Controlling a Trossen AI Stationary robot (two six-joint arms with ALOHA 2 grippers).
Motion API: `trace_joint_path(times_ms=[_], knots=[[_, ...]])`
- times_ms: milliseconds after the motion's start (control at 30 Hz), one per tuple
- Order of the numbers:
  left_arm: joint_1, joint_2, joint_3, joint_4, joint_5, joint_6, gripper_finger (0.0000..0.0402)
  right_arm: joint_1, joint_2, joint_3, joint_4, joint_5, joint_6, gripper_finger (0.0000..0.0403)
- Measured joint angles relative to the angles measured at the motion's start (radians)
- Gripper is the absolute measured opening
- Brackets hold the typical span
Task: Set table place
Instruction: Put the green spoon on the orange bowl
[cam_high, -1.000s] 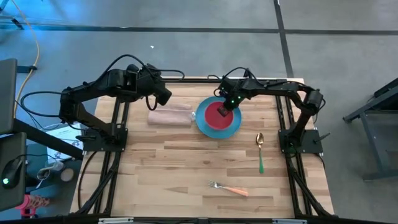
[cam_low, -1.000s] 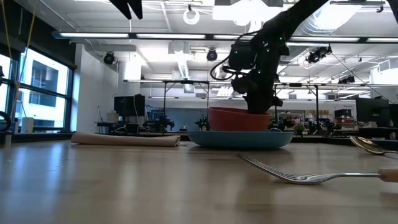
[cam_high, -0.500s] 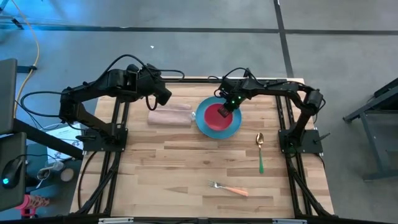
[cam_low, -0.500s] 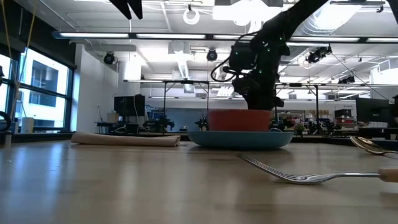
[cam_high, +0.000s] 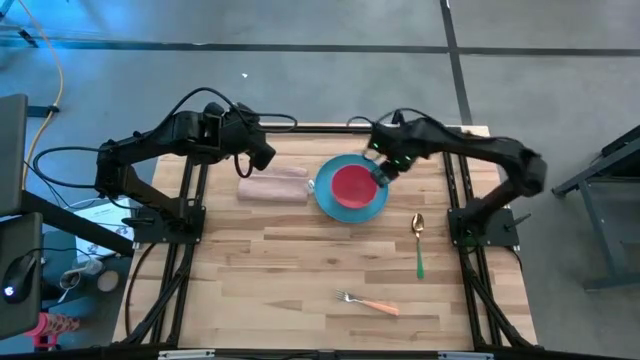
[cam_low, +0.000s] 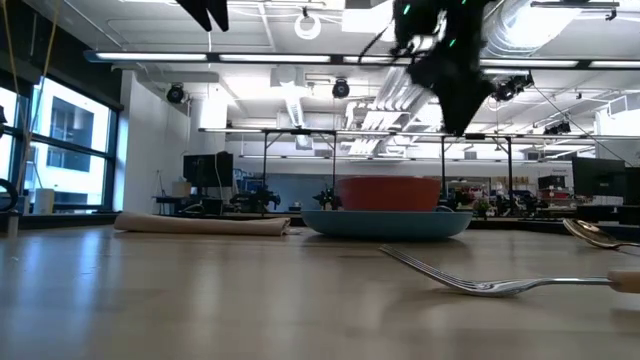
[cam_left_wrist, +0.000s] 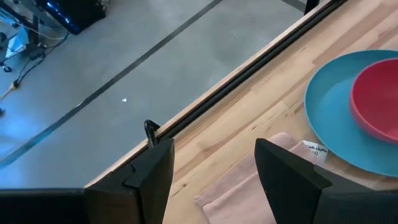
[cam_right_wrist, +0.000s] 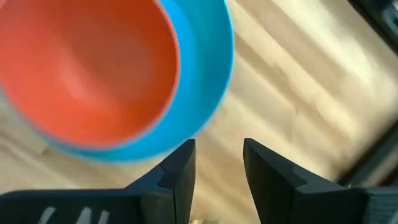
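Red bowl (cam_high: 351, 185) sits inside the round blue plate (cam_high: 325, 195), a little toward the plate's right side, on the far middle of the light wood table (cam_high: 280, 260). The right gripper (cam_high: 381, 170) hangs above the plate's right rim, clear of the bowl, its two fingers (cam_right_wrist: 177, 171) parted with nothing between them; in the low view it is high over the bowl (cam_low: 388, 194) and plate (cam_low: 385, 222). The beige folded napkin (cam_high: 273, 187) lies flat just left of the plate, apart from it. The left gripper (cam_high: 262, 156) waits above the table's far edge, over the napkin's far side, fingers (cam_left_wrist: 152, 171) spread and empty. The gold spoon with green handle (cam_high: 419, 243) lies to the right of the plate, bowl end pointing away. The silver fork with orange handle (cam_high: 368, 303) rests near the front edge, well apart from the plate
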Motion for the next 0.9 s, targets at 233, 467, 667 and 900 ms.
trace_joint_path(times_ms=[233,467,667,900], knots=[[0.000,0.000,0.000,0.000,-0.001,0.035,0.0214,0.365,-0.224,-0.129,-0.083,0.084,0.583,0.0126],[0.000,0.000,0.000,0.002,-0.002,0.058,0.0214,0.720,-0.238,-0.356,-0.027,-0.009,1.140,0.0126],[0.000,0.000,0.000,0.004,-0.004,0.059,0.0214,0.847,-0.195,-0.516,0.189,-0.062,1.327,0.0126],[0.000,0.000,0.000,0.004,0.002,0.059,0.0214,0.863,-0.172,-0.631,0.320,-0.079,1.353,0.0126]])
